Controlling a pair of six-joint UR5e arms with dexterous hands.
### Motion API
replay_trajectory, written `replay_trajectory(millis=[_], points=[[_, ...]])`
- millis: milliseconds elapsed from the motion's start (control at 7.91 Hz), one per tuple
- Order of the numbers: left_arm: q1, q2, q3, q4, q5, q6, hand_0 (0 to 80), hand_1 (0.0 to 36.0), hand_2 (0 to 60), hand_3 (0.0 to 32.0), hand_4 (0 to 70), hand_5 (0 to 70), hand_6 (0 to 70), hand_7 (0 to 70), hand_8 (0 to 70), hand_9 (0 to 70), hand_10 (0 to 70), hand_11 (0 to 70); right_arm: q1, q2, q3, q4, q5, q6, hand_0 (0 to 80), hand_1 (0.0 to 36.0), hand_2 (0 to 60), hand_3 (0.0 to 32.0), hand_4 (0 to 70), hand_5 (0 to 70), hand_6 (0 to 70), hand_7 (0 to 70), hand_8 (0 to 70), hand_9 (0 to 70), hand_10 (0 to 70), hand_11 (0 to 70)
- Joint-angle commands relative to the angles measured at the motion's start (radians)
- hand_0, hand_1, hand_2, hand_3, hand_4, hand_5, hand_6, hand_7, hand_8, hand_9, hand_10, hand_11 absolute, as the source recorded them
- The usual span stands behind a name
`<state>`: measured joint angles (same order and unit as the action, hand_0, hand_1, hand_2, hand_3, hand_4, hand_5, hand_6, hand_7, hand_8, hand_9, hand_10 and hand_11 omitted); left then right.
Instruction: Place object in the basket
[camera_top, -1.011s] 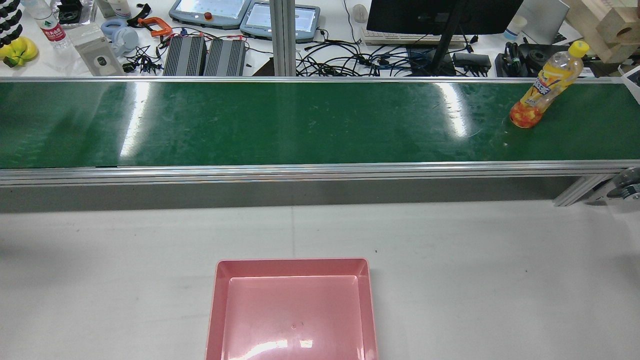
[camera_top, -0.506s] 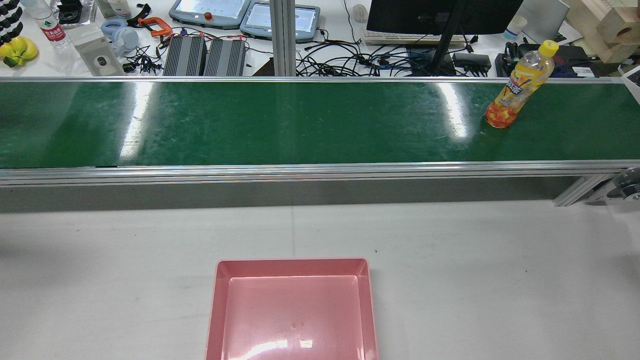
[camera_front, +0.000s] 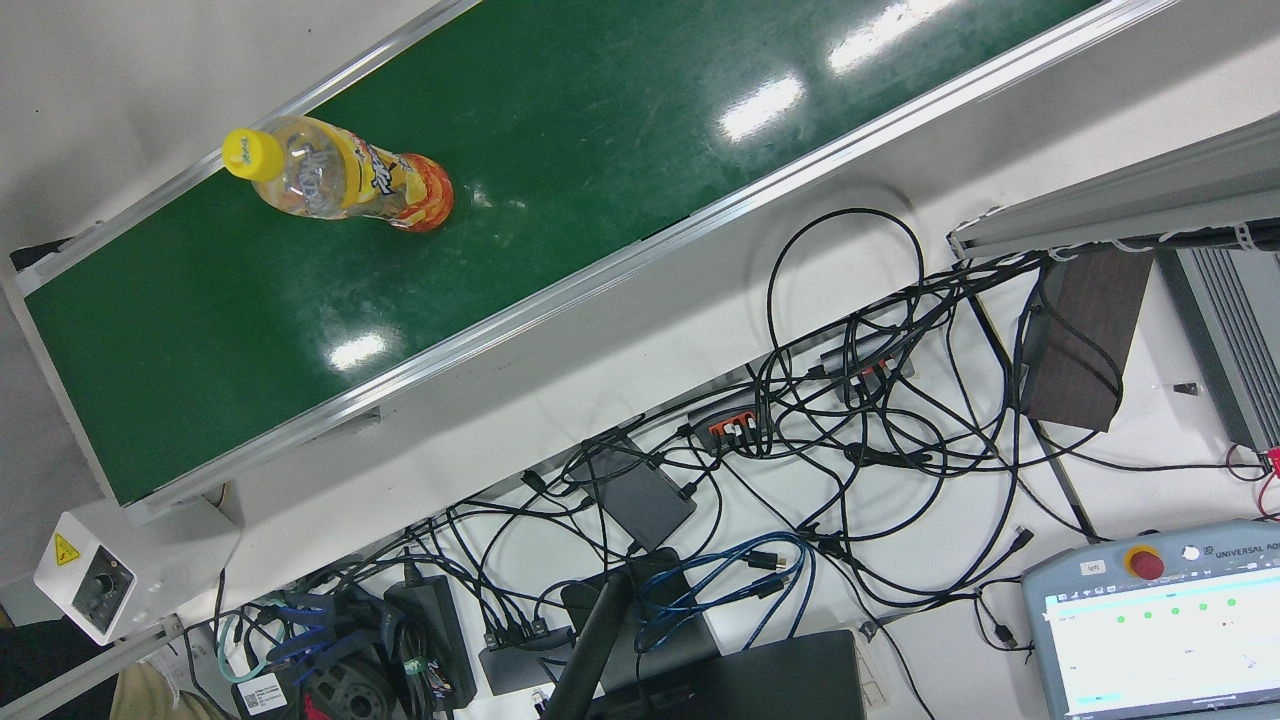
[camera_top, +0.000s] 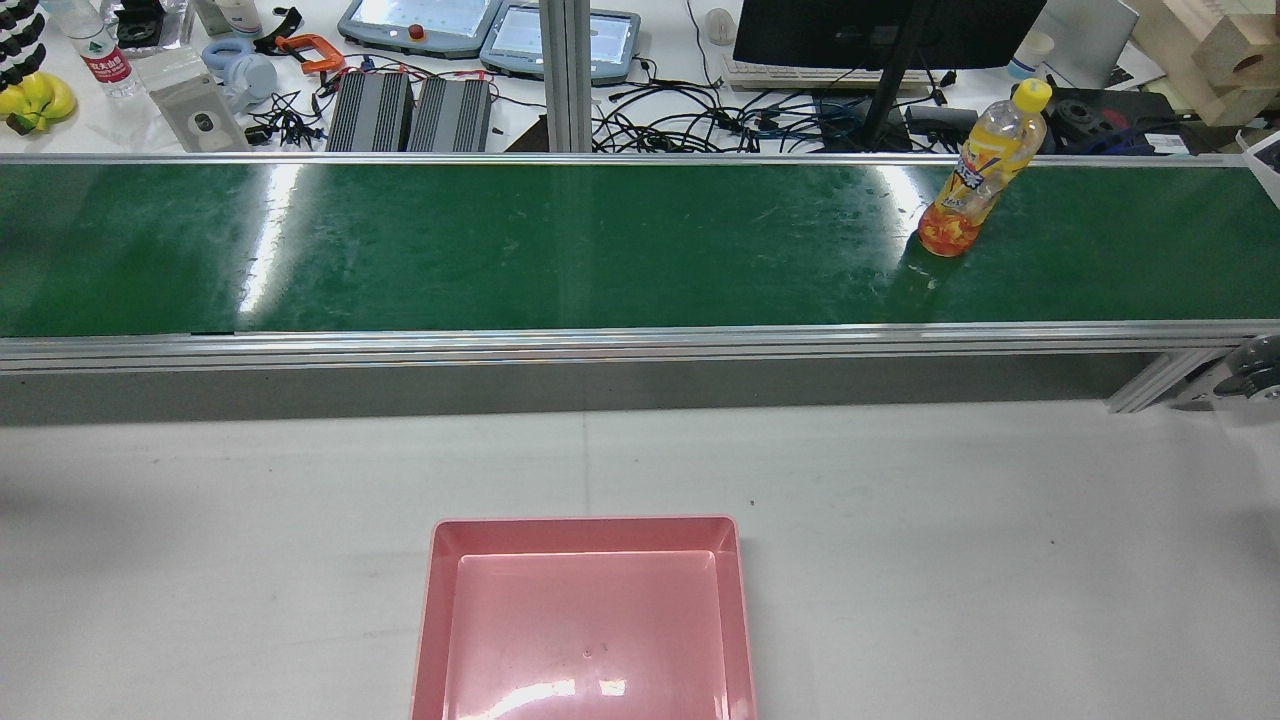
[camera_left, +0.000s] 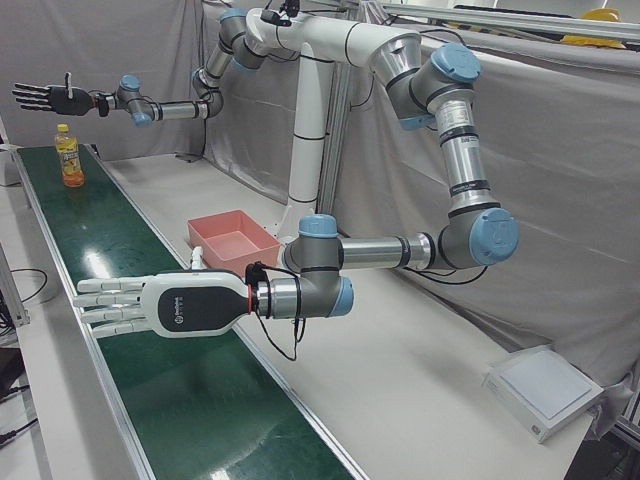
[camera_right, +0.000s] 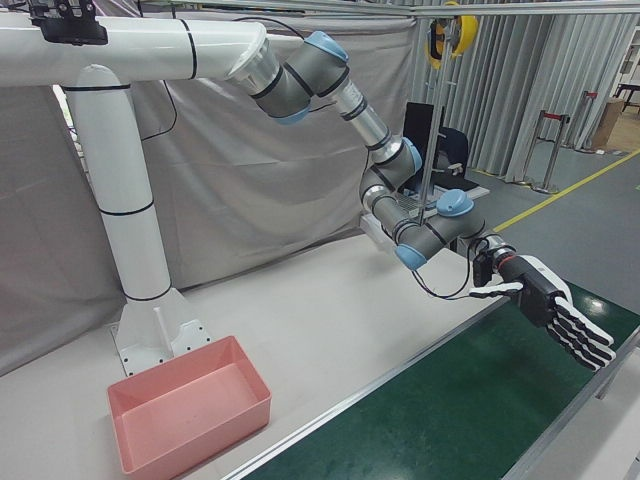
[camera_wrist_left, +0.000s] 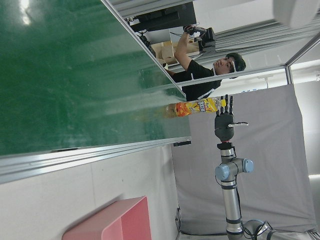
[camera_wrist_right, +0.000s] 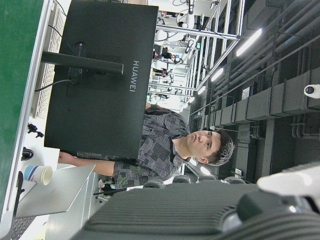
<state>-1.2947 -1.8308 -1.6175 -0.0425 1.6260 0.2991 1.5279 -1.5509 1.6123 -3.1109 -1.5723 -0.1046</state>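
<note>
Your left hand hangs flat over the green belt, fingers spread wide and holding nothing. In the rear view the belt's left and middle stretch is bare, and the pink basket sits empty on the white table on your near side of it, roughly centred. Further right the orange juice bottle stands upright on the belt, yellow cap up, midway between the two rails. Your right hand is held above and just beyond that bottle, fingers splayed and empty. Past the far rail lie tangled cables, a monitor stand and two pendants.
</note>
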Motion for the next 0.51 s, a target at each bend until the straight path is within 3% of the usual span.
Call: replay_trajectory(millis=[0,379], points=[[0.002,-0.001,0.001,0.004,0.000,0.000,60.2,9.4,0.0,1.8,0.0,0.0,0.0,0.0,0.0,0.0,0.0,0.0,0.000,0.000,0.000,0.000,0.000,0.000,0.0,0.0,0.0,0.0,0.0,0.0,0.0,0.0,0.0,0.0,0.0,0.0],[0.005,-0.001,0.020,0.003,0.000,-0.002,60.2,9.4,0.0,2.0,0.0,0.0,0.0,0.0,0.0,0.0,0.0,0.0,0.000,0.000,0.000,0.000,0.000,0.000,0.0,0.0,0.0,0.0,0.0,0.0,0.0,0.0,0.0,0.0,0.0,0.0]])
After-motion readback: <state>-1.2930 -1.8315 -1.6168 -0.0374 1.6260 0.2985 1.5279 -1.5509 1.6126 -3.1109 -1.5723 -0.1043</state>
